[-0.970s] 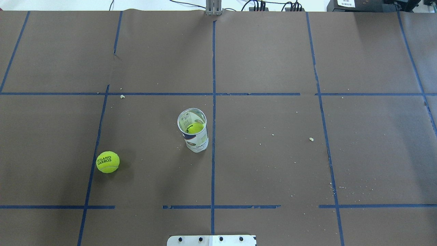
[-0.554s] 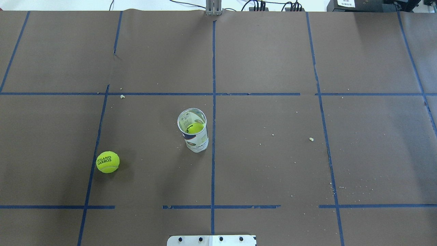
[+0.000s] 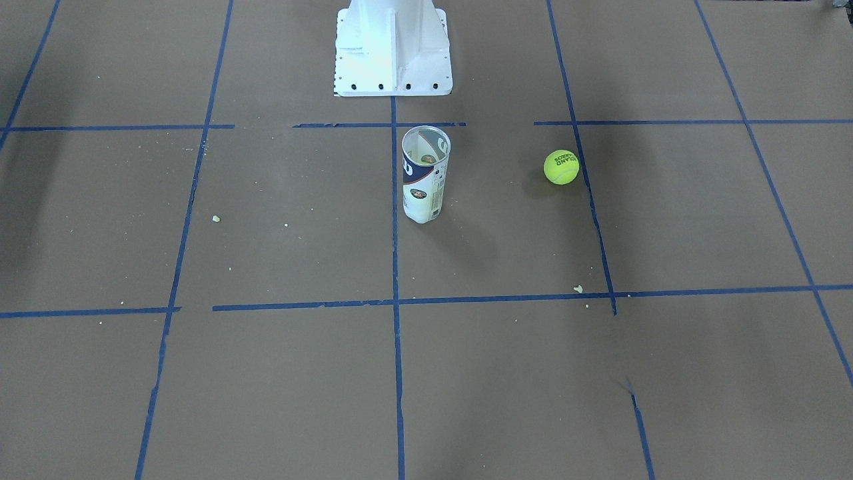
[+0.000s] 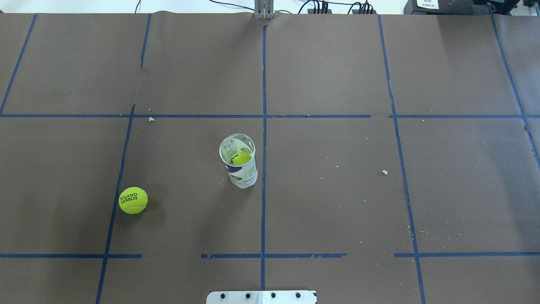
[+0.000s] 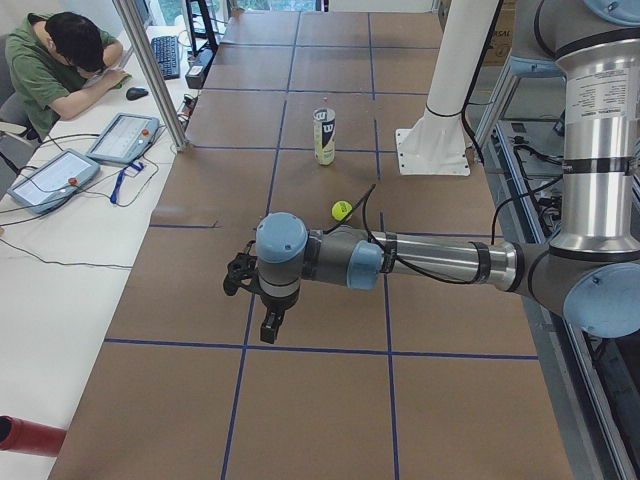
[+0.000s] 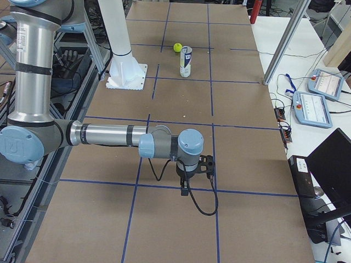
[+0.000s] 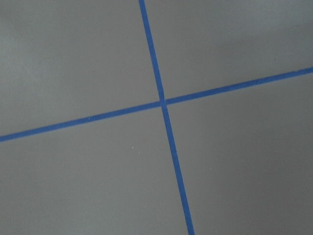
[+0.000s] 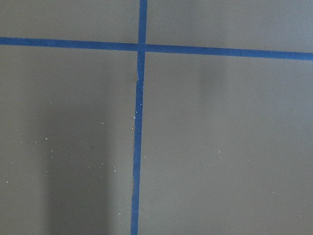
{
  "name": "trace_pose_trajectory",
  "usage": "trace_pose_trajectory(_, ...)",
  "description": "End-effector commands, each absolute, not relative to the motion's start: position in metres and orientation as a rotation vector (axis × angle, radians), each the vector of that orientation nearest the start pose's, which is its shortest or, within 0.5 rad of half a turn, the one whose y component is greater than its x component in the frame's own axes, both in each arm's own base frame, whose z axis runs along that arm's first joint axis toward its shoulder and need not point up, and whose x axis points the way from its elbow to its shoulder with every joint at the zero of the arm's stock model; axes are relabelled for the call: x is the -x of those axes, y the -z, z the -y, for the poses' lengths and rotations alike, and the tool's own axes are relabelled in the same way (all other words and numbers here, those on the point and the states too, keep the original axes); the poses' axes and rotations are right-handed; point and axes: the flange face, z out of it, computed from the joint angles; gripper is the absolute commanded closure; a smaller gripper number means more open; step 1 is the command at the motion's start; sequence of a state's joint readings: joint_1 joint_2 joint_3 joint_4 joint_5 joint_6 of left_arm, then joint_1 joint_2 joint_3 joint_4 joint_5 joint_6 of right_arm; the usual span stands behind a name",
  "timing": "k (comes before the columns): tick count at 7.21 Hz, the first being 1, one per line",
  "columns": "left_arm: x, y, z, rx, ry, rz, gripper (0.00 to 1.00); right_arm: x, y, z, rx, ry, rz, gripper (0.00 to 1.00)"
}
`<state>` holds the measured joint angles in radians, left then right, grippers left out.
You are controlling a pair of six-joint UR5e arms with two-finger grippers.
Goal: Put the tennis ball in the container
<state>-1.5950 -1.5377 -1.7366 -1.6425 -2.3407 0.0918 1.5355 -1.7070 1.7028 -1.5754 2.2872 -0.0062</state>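
Observation:
The tennis ball (image 4: 133, 200) (image 3: 561, 167), bright yellow-green with dark lettering, lies alone on the brown table cover, on the robot's left. The container (image 4: 240, 166) (image 3: 424, 177), a clear can with a white and navy label, stands upright and open near the table's centre. Another yellow-green ball (image 4: 241, 158) rests inside it. Both grippers hang far from these things, over the table's ends. The left gripper (image 5: 238, 277) and the right gripper (image 6: 207, 164) show only in the side views, so I cannot tell whether they are open or shut. Both wrist views hold only brown paper and blue tape.
The white pedestal (image 3: 393, 47) stands at the robot's edge, just behind the can. Blue tape lines grid the cover, with small crumbs scattered about. An operator (image 5: 60, 60) sits at a side desk with tablets (image 5: 122, 137).

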Motion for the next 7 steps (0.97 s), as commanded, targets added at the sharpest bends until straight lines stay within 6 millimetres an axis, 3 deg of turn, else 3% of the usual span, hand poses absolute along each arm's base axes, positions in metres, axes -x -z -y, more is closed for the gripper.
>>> trace_pose_trajectory(1,0.079,-0.559,0.491,-0.261,-0.061,-0.757,0.0,-0.053,-0.661,0.436,0.018,0.037,0.716,0.0)
trace_pose_trajectory(3,0.067,-0.516,0.499,-0.342,-0.092,-0.768,0.0,-0.053,-0.661,0.435,0.019,0.036,0.716,0.0)
trace_pose_trajectory(5,-0.008,-0.485,0.499,-0.259,-0.073,-0.838,0.0,-0.053,-0.661,0.436,0.018,0.037,0.716,0.0)
trace_pose_trajectory(7,-0.079,-0.419,0.492,-0.225,0.022,-0.861,0.0,-0.053,-0.662,0.435,0.021,0.036,0.716,0.0)
